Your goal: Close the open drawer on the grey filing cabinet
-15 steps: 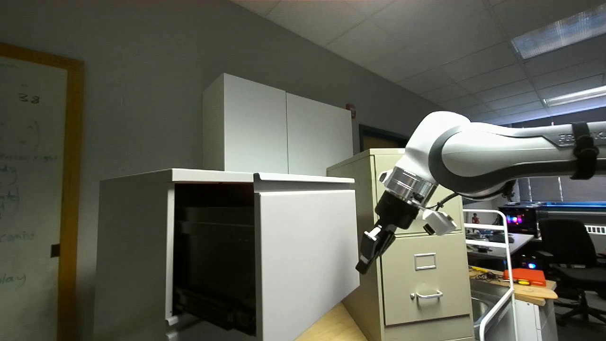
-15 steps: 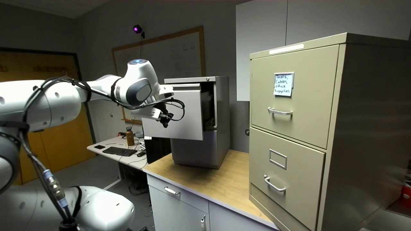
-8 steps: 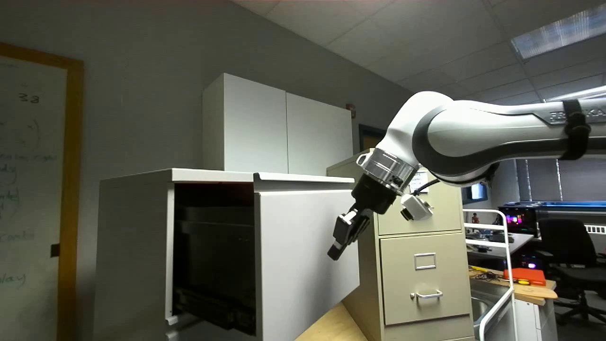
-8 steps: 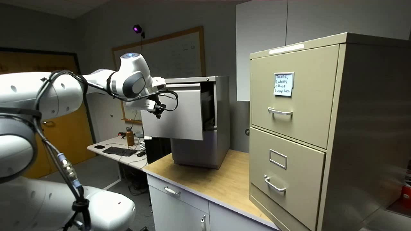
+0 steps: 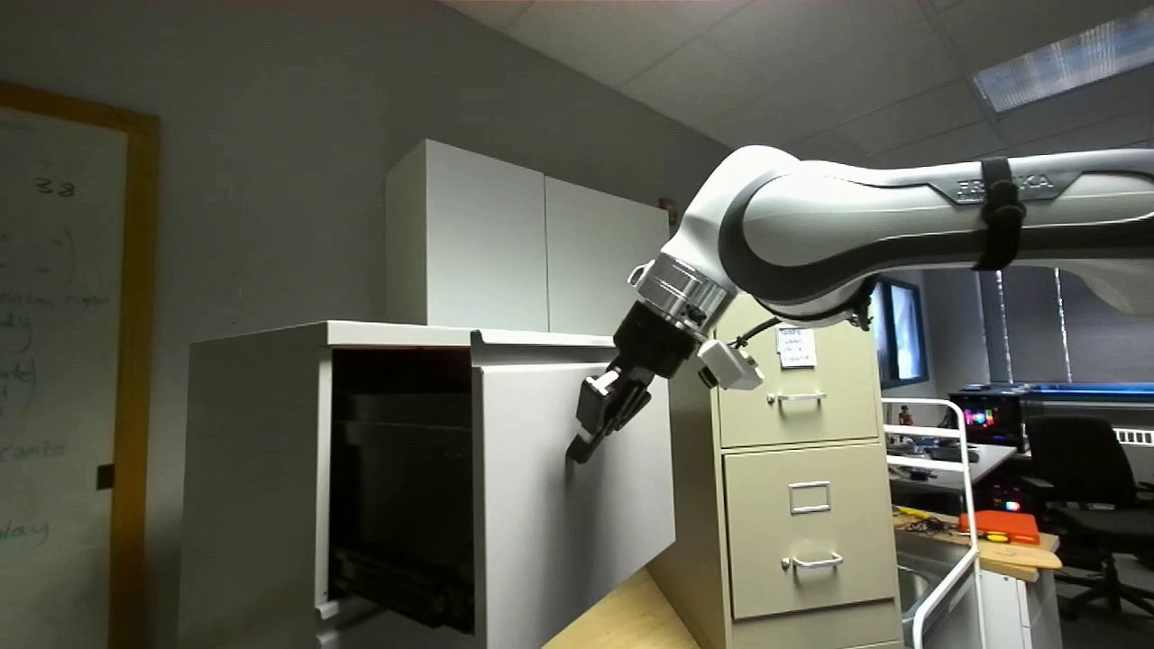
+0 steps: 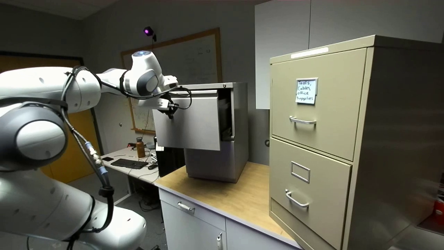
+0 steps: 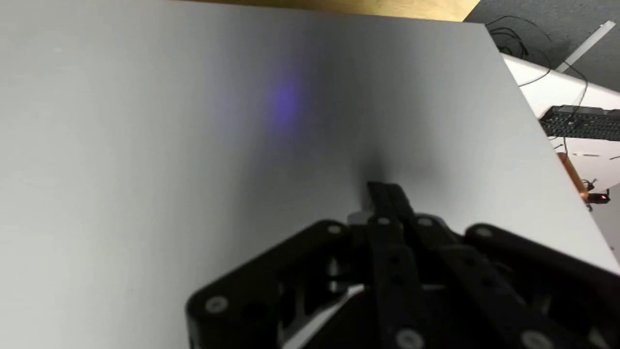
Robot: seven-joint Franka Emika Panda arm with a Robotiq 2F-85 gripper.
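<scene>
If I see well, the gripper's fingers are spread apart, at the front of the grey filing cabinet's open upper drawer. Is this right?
Not quite: the gripper has its fingers closed together, not spread apart, as the wrist view shows. The rest is right: they are at the front of the open upper drawer of the grey filing cabinet.

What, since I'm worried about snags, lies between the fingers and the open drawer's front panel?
Nothing shows there: in the wrist view, the fingers reach the plain front of the drawer, apparently touching it.
</scene>
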